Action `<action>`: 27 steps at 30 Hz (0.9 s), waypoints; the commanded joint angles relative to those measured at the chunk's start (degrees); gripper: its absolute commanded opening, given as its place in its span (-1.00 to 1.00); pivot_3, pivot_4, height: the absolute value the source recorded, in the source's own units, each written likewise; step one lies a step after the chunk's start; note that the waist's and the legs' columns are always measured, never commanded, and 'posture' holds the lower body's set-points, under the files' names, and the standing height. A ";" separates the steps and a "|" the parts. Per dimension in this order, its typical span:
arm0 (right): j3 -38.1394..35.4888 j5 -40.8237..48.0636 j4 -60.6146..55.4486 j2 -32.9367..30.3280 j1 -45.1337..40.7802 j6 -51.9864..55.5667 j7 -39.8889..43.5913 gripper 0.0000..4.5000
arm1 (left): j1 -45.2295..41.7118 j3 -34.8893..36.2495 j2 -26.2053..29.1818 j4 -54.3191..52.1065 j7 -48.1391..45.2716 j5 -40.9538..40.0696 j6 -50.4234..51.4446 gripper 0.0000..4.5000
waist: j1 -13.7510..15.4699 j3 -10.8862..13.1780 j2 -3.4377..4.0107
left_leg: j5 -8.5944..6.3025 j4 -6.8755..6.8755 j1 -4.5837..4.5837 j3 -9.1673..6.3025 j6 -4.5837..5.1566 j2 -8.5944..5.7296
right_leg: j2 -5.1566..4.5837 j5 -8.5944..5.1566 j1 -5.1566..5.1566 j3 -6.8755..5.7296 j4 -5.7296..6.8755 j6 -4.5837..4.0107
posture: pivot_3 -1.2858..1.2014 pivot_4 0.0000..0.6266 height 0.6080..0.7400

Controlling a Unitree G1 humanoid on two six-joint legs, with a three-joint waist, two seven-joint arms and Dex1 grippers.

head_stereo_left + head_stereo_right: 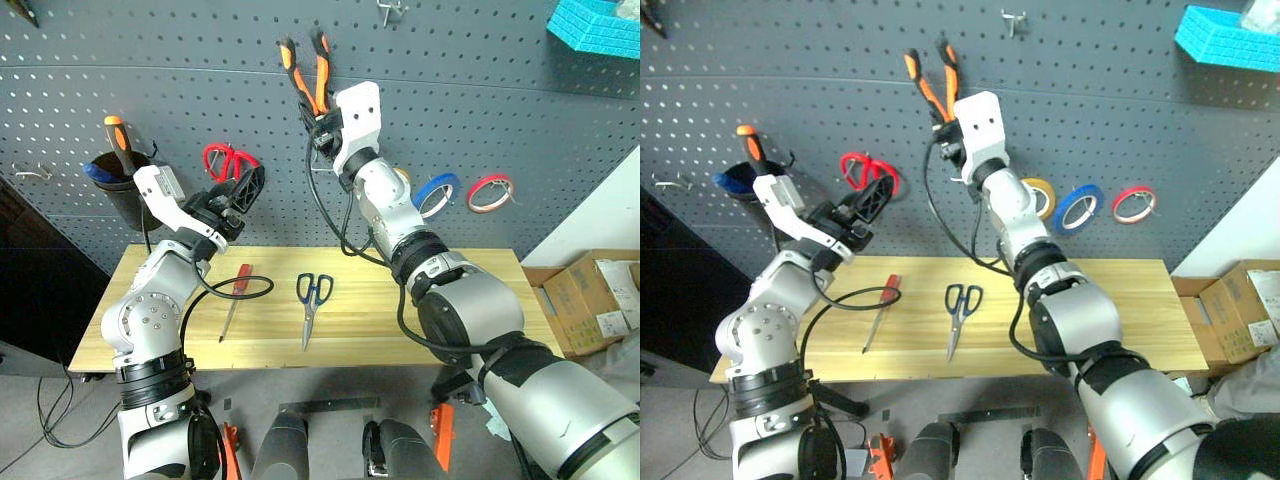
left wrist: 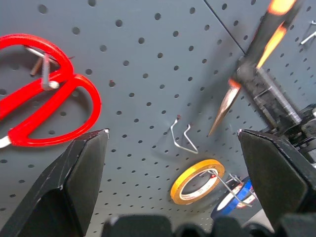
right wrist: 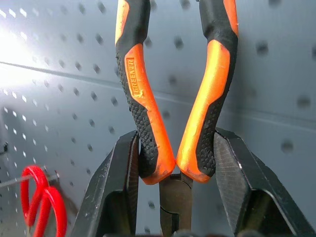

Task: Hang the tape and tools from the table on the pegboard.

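Open left pincer (image 2: 173,148) faces pegboard (image 2: 143,64), red scissors (image 2: 44,98).

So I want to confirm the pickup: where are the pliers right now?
The pliers are off the table, clamped in the right hand, handles up, raised before the pegboard, above the yellow tape roll.

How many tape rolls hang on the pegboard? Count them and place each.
3, side by side on the pegboard: yellow roll partly behind the right arm, blue roll in the middle, red roll rightmost. More may be hidden.
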 commanded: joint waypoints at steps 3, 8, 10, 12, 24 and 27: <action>-0.76 -0.14 -1.32 -0.04 -2.87 -2.76 -1.74 -0.22 | -0.55 -0.60 0.49 -1.39 -0.12 -0.61 -0.36 1.00 | 0.01 0.00 0.00 | 0.02 0.00 0.01 -0.01 -0.02 0.00 | 0.00 0.00 0.00 0.00 0.03 0.00 | 0.29 -0.83 1.00; -0.56 -1.13 0.54 -0.16 -2.41 -2.40 -3.82 -0.22 | 0.30 -0.22 1.14 -2.53 0.10 -1.10 0.55 1.00 | 0.05 0.00 0.00 | 0.03 0.00 0.04 -0.01 -0.01 0.00 | 0.00 0.00 0.02 0.00 0.04 -0.01 | 0.30 -0.79 1.00; -0.47 -1.56 0.89 -0.53 -2.27 -2.60 -4.40 -0.22 | 0.65 0.11 1.39 -3.04 0.36 -1.45 0.85 1.00 | 0.10 0.00 0.00 | 0.03 0.00 0.06 -0.01 -0.01 0.00 | 0.00 0.00 0.02 0.00 0.06 -0.01 | 0.31 -0.77 1.00; -0.53 -1.64 1.11 -0.80 -2.34 -2.62 -4.61 -0.22 | 1.31 0.46 1.54 -4.03 0.94 -2.06 1.36 1.00 | 0.17 0.01 0.01 | 0.03 0.00 0.05 -0.01 0.00 0.00 | 0.00 0.00 0.02 0.00 0.05 -0.01 | 0.32 -0.74 1.00; -1.74 -0.31 1.61 -0.94 -2.37 -0.17 -4.71 -0.22 | 7.69 2.39 1.83 -12.42 7.89 -8.39 5.11 1.00 | 0.58 0.31 0.28 | 0.03 -0.03 0.12 -0.02 0.04 0.02 | 0.00 -0.09 0.06 0.00 0.04 -0.12 | 0.36 -0.44 1.00; -2.40 -0.11 1.73 -0.67 -2.71 0.48 -4.71 -0.22 | 9.75 3.17 2.65 -14.70 9.86 -10.65 5.97 1.00 | 0.89 0.55 0.33 | 0.03 -0.05 0.15 -0.03 0.05 0.04 | 0.02 -0.16 0.07 -0.01 0.05 -0.22 | 0.38 -0.39 1.00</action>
